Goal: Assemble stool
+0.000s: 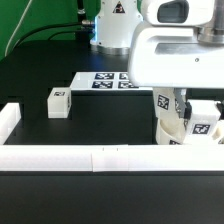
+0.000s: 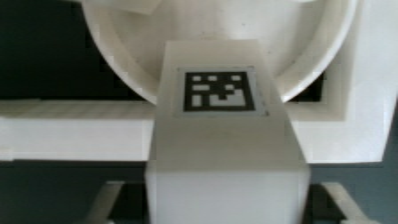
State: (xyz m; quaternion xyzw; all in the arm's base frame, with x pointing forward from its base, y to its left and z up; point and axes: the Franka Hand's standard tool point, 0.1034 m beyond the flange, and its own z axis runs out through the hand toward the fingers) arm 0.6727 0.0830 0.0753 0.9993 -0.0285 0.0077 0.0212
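Leg block (image 1: 58,102) at exterior view's left, marker board (image 1: 100,80) behind, seat (image 1: 172,132) right, rail (image 1: 70,158) in front.

Seat (image 2: 125,40) mostly bhd leg block (image 2: 222,150); end effector (image 2: 222,205) tips off-frame, grip unclear.

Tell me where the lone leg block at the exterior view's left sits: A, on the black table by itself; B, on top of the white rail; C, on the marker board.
A: the lone leg block stands on the dark table, clear of the marker board and the rail.
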